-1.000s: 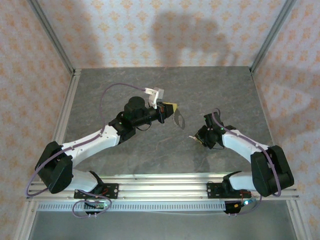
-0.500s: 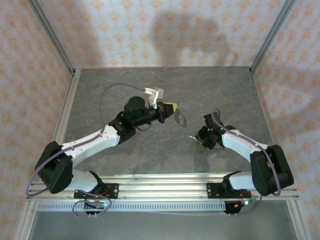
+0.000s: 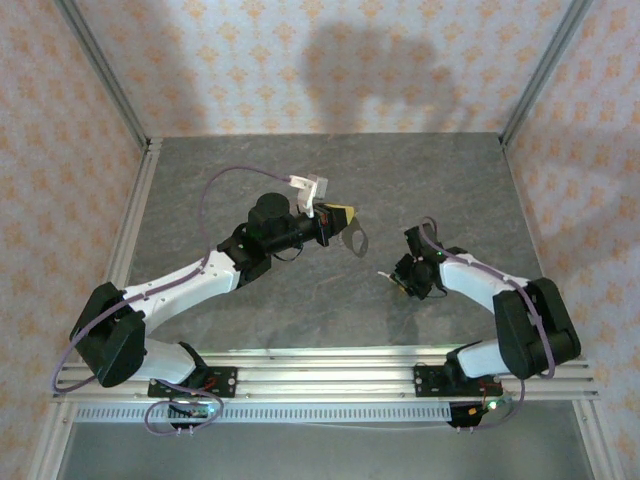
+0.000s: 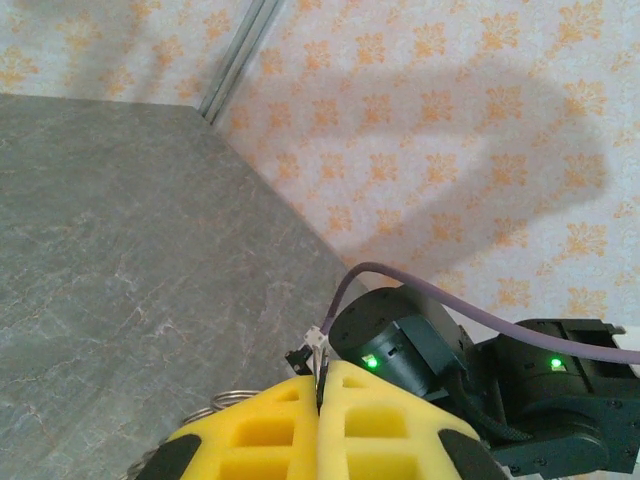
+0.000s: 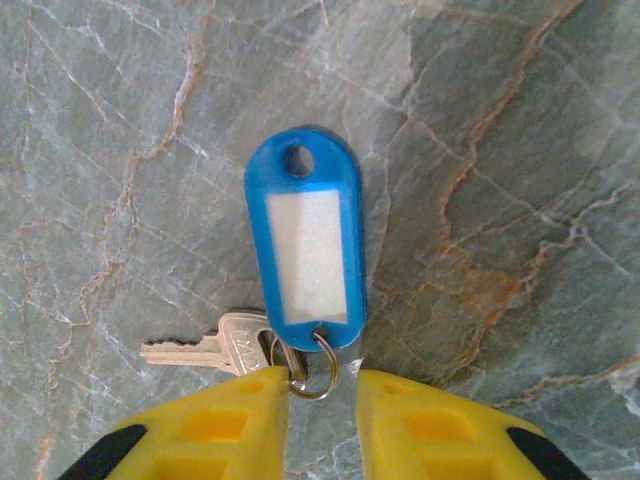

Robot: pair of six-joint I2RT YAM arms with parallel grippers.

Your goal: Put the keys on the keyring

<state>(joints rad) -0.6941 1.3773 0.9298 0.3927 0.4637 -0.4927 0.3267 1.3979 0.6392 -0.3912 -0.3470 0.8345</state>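
A small silver key [image 5: 200, 350] lies flat on the marble table [image 5: 500, 150], joined by a little split ring [image 5: 327, 375] to a blue tag [image 5: 305, 240] with a white label. My right gripper [image 5: 322, 385] is open and low over the table, with that little ring between its yellow fingers and against the left one. In the top view the right gripper [image 3: 403, 274] sits at centre right with the key [image 3: 384, 273] at its tip. My left gripper [image 4: 322, 372] is shut on the keyring [image 4: 232, 398], whose thin loop [image 3: 356, 240] hangs from the left gripper [image 3: 345, 220].
The grey marble table [image 3: 250, 170] is walled by patterned panels [image 3: 330, 60] with metal corner posts [image 3: 105, 75]. The right arm's wrist [image 4: 440, 350] stands close ahead of the left gripper. An aluminium rail [image 3: 320, 365] carries both arm bases at the near edge.
The loop hanging from the left gripper has swung a little. The right arm has bent further at the elbow and its jaws have stayed as open around the little ring.
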